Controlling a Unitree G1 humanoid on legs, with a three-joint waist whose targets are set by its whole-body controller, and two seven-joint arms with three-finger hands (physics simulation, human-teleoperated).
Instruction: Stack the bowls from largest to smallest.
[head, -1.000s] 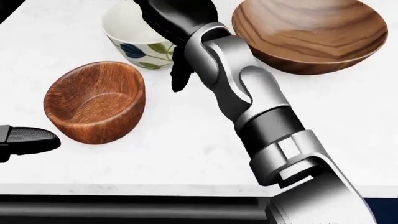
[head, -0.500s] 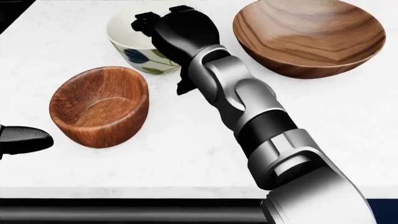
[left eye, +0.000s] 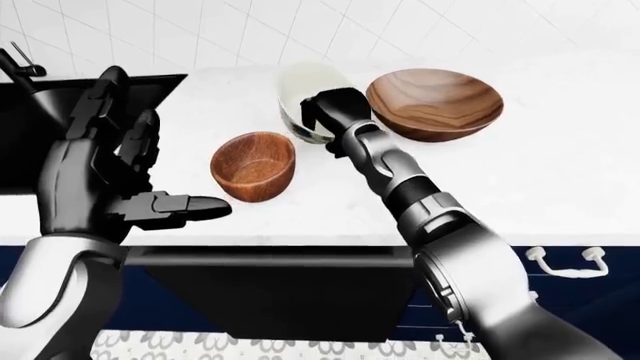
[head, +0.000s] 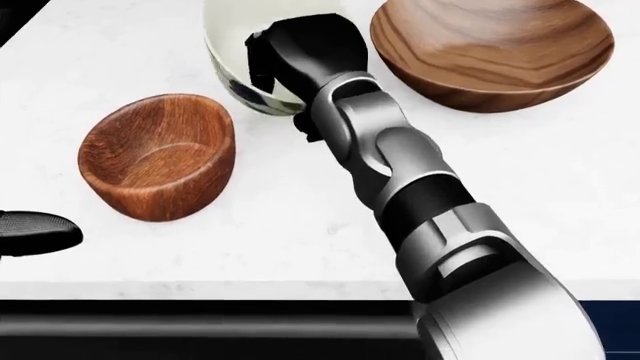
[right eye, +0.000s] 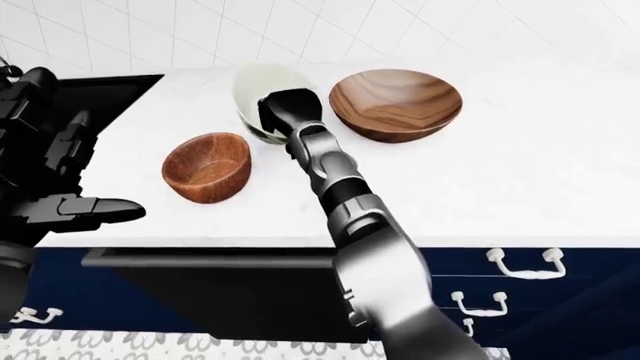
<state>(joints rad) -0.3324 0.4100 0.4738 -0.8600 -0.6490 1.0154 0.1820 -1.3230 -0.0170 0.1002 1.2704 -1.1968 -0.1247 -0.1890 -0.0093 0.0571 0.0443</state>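
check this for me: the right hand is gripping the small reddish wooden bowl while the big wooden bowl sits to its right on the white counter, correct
Not quite. The right hand is gripping the cream floral bowl, tilted up at its rim, not the small reddish wooden bowl, which sits untouched to the left in the head view. The rest holds: the big wooden bowl sits to the right on the white counter.

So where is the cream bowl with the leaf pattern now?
In the left-eye view the cream patterned bowl sits top centre, tilted in the right hand, between the small wooden bowl and the large wooden bowl.
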